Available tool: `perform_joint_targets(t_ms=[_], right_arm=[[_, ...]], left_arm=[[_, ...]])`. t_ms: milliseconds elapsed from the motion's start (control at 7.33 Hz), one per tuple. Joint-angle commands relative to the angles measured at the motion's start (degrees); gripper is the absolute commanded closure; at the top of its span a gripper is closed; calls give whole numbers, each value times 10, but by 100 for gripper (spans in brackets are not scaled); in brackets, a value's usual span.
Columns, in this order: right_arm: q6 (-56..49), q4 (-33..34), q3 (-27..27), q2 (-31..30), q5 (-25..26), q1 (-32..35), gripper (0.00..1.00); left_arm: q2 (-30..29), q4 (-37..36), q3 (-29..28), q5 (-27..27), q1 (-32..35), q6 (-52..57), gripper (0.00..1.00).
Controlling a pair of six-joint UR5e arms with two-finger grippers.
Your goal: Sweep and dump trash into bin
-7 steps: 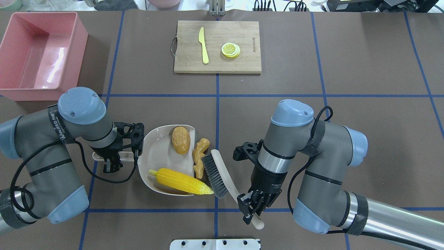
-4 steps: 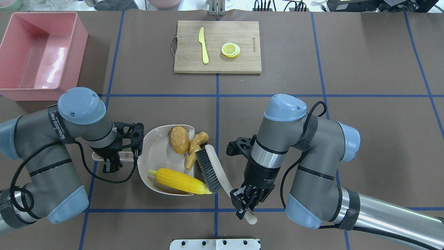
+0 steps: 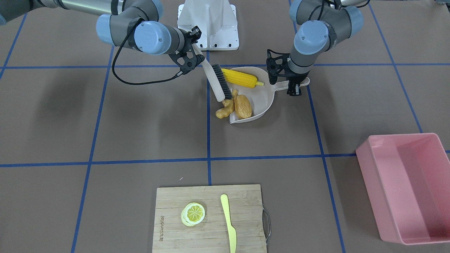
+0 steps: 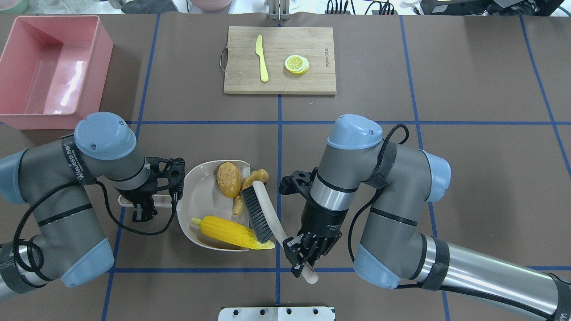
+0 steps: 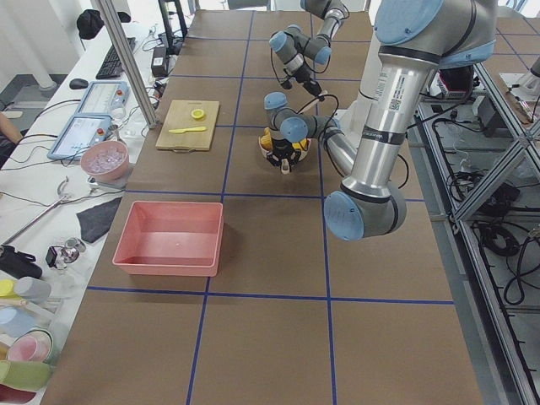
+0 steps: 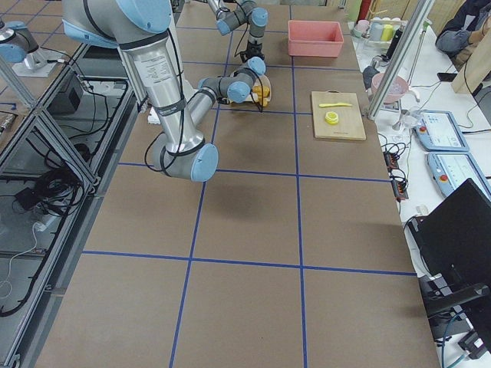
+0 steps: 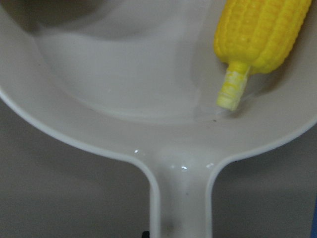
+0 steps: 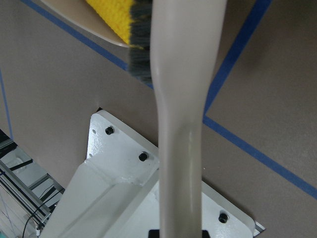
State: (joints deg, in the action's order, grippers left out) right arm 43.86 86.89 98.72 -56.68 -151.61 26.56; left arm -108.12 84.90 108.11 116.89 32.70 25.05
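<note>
Left gripper (image 4: 145, 206): fingers clamped on your dustpan (image 4: 200, 200) handle.
Right gripper (image 4: 303, 264): clamped on brush (image 4: 256, 216) handle.
Corn (image 4: 229, 232), potato (image 4: 229, 179): inside the dustpan.
Ginger (image 4: 256, 174): at the dustpan mouth, against the bristles.
Bin (image 4: 105, 58): upper left of your overhead view.

Corn cob (image 4: 229, 232) bright yellow, kernel-row texture. Ginger root (image 3: 225, 109) tan. Potato (image 4: 228, 179) brown-orange, darker flecks. Bin (image 4: 103, 67) pink. Dustpan (image 4: 203, 196) beige. Brush (image 4: 256, 214): beige handle, dark grey bristles. Table (image 4: 468, 80) brown, blue tape grid. Cutting board (image 4: 312, 78) light wood grain; knife (image 4: 262, 58) pale yellow; lemon slice (image 4: 296, 63) yellow, paler rim.
</note>
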Motion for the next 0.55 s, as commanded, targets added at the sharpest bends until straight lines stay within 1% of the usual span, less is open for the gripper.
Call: perform_joint_targets(t_ms=[0, 409], right_arm=[[8, 0, -34, 38, 0, -1, 100], [11, 6, -34, 45, -2, -1, 100]], left_arm=[[-1, 0, 0, 0, 0, -1, 100], [0, 2, 1, 1, 2, 0, 100]])
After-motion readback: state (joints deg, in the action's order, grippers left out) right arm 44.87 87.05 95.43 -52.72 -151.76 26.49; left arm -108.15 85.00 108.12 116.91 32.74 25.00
